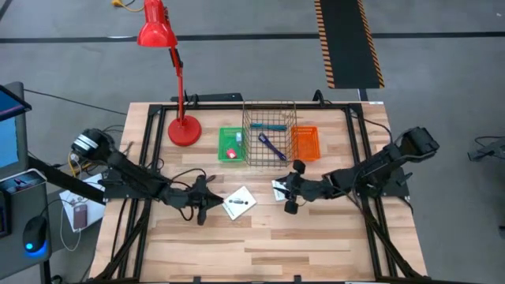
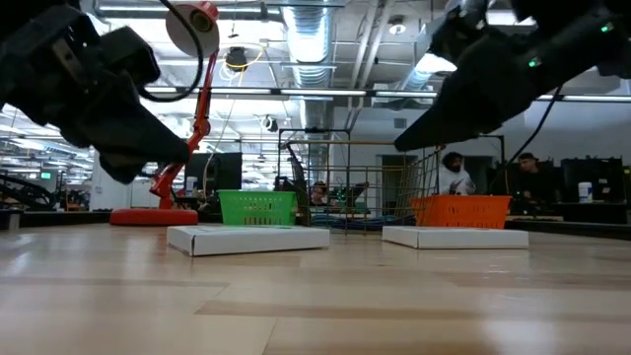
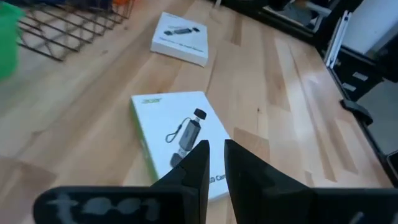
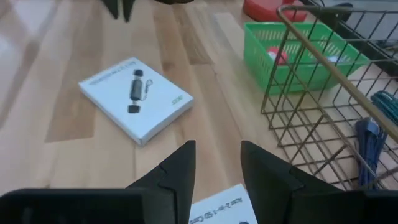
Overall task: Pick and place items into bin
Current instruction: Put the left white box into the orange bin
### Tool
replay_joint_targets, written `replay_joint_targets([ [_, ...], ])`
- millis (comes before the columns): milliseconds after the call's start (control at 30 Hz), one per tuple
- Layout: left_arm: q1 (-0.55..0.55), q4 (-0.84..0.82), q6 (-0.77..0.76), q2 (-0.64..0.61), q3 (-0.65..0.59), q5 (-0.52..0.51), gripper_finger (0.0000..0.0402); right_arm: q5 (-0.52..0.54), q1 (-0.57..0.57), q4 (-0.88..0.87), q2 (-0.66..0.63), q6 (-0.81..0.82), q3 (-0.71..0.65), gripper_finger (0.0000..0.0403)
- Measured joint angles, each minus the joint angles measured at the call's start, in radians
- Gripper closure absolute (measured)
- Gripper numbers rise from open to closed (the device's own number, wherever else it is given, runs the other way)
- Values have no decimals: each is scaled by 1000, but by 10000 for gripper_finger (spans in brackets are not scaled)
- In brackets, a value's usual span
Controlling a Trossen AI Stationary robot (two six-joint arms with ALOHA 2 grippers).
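I am a two-armed robot at a wooden surface (image 1: 260,244), seen from above. My left hand (image 1: 207,202) hovers just beside a flat white box (image 1: 239,202) printed with a dark gadget; its fingers are nearly together and grasp nothing. My right hand (image 1: 290,192) hangs over a second white box (image 4: 222,210), fingers a little apart around empty air, the box lying just below them.

Behind the boxes stands a wire basket (image 1: 270,134) that holds a teal bundled cable and a blue-purple strap (image 1: 272,146). A small green bin (image 1: 232,145) to one side of it holds a red block (image 1: 231,153); a small orange bin (image 1: 305,143) is on the other side. A red desk lamp (image 1: 162,47) stands near the green bin.

The risks, as I judge them: both boxes lie flat, so my narrow finger gaps may not span them, and a descent could push a box along the wood instead of gripping it. My two hands are near each other and could collide if both reach inward. A lifted box could also catch on the basket's wire rim.
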Motion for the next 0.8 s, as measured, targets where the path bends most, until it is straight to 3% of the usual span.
replay_joint_targets([
  [233,0,15,32,250,128,8,365,-47,-17,34,131,0,68,282],
  [367,-2,14,41,350,207,97,365,-48,-17,37,216,-1,127,282],
  [633,-48,12,54,423,291,98,365,-61,-17,17,333,-3,220,282],
  [800,-91,7,47,423,297,45,365,-98,-17,10,345,-23,234,282],
])
